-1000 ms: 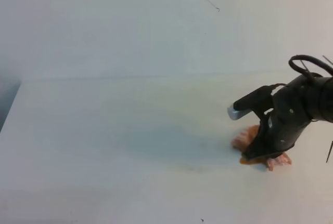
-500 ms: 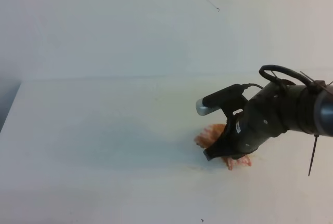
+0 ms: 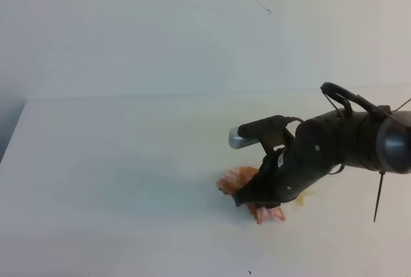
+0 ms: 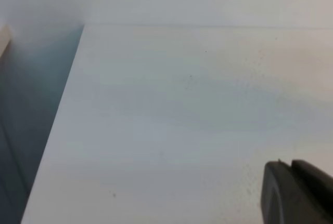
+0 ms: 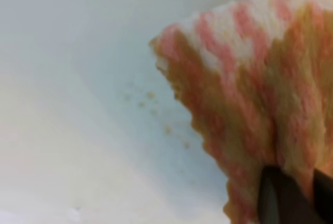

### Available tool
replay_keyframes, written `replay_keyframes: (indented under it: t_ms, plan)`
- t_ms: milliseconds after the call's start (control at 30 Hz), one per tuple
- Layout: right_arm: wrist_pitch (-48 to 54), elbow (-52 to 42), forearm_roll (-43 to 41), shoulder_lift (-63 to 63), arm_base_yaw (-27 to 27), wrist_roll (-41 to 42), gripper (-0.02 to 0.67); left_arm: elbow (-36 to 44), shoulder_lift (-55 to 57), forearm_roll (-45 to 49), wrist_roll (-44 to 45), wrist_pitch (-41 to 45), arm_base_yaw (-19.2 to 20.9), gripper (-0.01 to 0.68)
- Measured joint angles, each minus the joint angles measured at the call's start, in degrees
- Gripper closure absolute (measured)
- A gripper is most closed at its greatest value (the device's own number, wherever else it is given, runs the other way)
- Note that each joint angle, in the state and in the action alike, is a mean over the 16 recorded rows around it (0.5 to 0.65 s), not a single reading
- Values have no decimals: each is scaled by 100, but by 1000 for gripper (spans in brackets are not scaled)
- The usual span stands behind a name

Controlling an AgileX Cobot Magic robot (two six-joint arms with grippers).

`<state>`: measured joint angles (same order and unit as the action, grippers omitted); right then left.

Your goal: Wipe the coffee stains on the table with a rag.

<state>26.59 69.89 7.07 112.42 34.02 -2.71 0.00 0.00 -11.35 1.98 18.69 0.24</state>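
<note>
The large flat white table with its smooth matte surface fills most of the exterior high view, and a pale wall stands behind its far edge. In the left wrist view the same tabletop shows its left edge, with a darker drop beside it.

The black right arm reaches in from the right side and bends down toward the table surface. A small silver-tipped black camera bar sits on top of it.

The right gripper is low on the table, right of the middle and toward the near edge. Its jaws are narrow and closed on the small soft orange-brown rag with pinkish-white stripes. The rag is pressed on the table under the gripper; it spreads out to the left of the fingertips and a small part shows just below them. In the right wrist view the rag fans out upward from the dark fingertips that pinch it.

A faint amber smear of the coffee stains lies on the table just to the right of the gripper. A few tiny brownish specks lie just left of the rag edge.

Of the left gripper only a dark corner is visible, so I cannot tell its state.
</note>
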Motion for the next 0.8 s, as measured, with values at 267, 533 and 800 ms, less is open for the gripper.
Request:
replay_keyframes:
  t_ms: [267, 533, 800]
  plan:
    - [203, 8, -545, 196, -253, -290, 617, 0, 0, 0, 0, 0, 0, 674]
    - [608, 19, -1974, 223, -699, -1246, 620, 0, 0, 0, 0, 0, 0, 674]
    - [664, 12, -3021, 15, -1140, -2053, 612, 0, 0, 0, 0, 0, 0, 674]
